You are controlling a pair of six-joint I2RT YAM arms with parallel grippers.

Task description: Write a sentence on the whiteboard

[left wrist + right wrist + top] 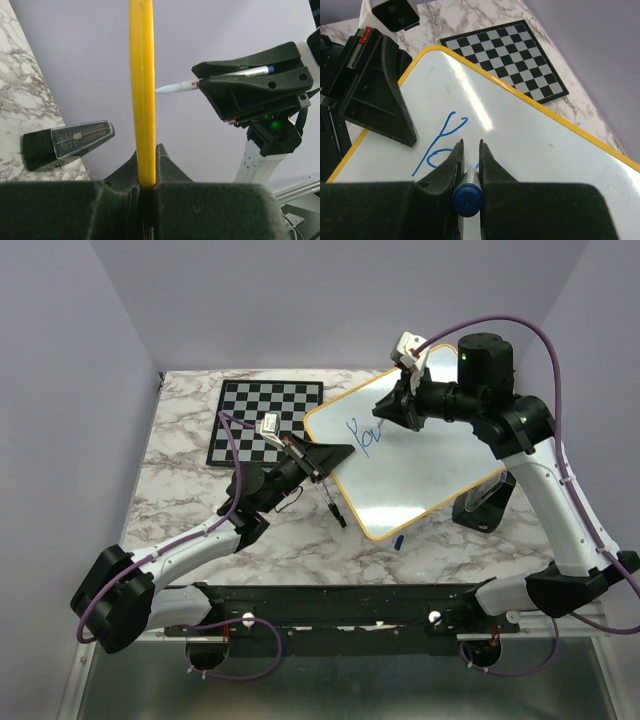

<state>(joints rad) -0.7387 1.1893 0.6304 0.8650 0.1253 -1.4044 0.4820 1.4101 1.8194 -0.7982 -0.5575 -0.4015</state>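
The whiteboard (425, 465), white with a yellow frame, is tilted up off the marble table. My left gripper (330, 455) is shut on its left edge; the left wrist view shows the yellow frame (142, 90) clamped between the jaws of the left gripper (146, 165). My right gripper (397, 405) is shut on a blue-capped marker (467, 199), tip against the board. The right gripper (470, 145) hides the tip in the right wrist view. The sentence (365, 435) is a few blue letters, "Yo" (440, 145) and a partly hidden stroke. The marker (175, 88) also shows in the left wrist view.
A black-and-white chessboard (265, 420) lies at the back left, partly under the whiteboard, and shows in the right wrist view (515, 55). A black pen-like item (335, 510) and a small blue cap (397, 540) lie near the board's front edge. A black wedge-shaped stand (480, 505) sits right.
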